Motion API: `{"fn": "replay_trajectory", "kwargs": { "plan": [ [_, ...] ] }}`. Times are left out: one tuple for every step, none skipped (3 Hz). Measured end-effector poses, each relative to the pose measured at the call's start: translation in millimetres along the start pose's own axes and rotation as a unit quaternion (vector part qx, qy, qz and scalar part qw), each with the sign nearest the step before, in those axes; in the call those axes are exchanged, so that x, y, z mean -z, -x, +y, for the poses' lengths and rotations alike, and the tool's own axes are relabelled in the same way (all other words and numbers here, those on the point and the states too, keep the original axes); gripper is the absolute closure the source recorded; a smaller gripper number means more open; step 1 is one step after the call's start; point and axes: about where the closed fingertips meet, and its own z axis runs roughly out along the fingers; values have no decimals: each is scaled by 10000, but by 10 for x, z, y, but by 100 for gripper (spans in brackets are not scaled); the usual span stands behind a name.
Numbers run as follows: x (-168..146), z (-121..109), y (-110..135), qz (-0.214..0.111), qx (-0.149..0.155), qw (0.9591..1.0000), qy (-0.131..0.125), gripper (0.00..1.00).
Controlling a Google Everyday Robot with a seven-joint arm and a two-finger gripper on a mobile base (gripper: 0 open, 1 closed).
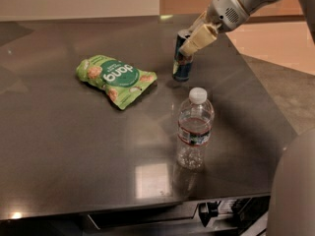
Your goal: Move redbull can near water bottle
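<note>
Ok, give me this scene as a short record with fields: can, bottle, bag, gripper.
can: redbull can held far right just above the table
bottle: water bottle upright, capped, nearer the camera, apart from the can
bag: green snack bag lying flat, left of the can
gripper: gripper at the can's upper part, overlapping it

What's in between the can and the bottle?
Nothing. In the camera view, only bare table lies between the can and the bottle. The gripper grips the can's top.

The dark metal surface is suggesting an office kitchen counter, the claw clasping the redbull can at its far right.
</note>
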Motion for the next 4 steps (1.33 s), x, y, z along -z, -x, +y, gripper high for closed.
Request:
{"fn": "replay_trajectory", "kwargs": {
  "plan": [
    [91,401,75,-79,523,9970,565,100],
    [138,722,65,-92,975,9904,971,100],
    [148,918,-30,-98,1259,9852,1161,100],
    [162,1070,-164,-107,1444,9808,1305,100]
  ]
}}
